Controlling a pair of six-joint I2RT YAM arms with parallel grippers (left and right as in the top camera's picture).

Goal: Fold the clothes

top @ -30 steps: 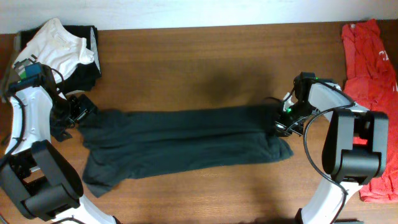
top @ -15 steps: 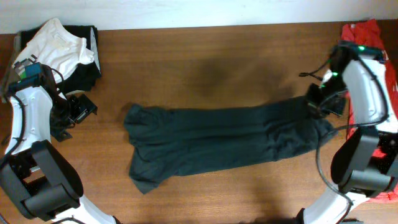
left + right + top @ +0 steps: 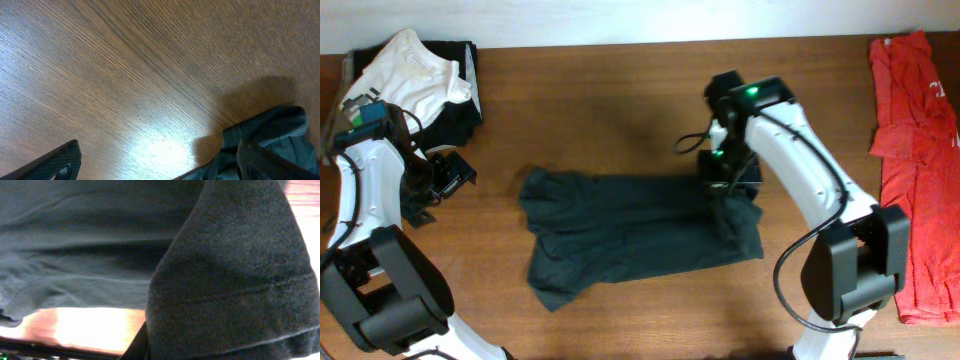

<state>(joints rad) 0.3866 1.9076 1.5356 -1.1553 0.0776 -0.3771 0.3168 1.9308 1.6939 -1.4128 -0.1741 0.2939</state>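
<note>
Overhead, shirt: the black shirt (image 3: pixel 630 230) lies rumpled along the middle of the counter (image 3: pixel 620 100). Its right end is raised and doubled back toward the left.
Overhead, right fingers (image 3: pixel 723 183): they sit at that doubled-back end, right over the fabric. I cannot tell from here whether they are clamped or parting.
Overhead, left fingers (image 3: pixel 455 172): spread wide and empty, near the shirt's left end but not touching it.
Overhead, other clothes: a red shirt (image 3: pixel 910 150) lies at the right edge, well apart. A white-and-black pile (image 3: pixel 415 65) sits in the top-left corner.
Left wrist, fingers (image 3: pixel 60 160): both tips are far apart over bare counter (image 3: pixel 125 65). A bunched corner of the shirt (image 3: pixel 280 130) shows at the lower right.
Right wrist, shirt (image 3: pixel 75 245): flat fabric lies below, and a hemmed flap (image 3: pixel 235 280) hangs close in front of the lens. A strip of counter (image 3: pixel 100 322) shows under it. The fingers are hidden, so their state cannot be told.
Step, judged: folding the right end over the body of the shirt.
Doing it well: lay the flap down flat before letting go, with its hem square to the long edges. Release low so it does not spring back. The left end looks bunched, so the left fingers would do well to pin or spread it first.
</note>
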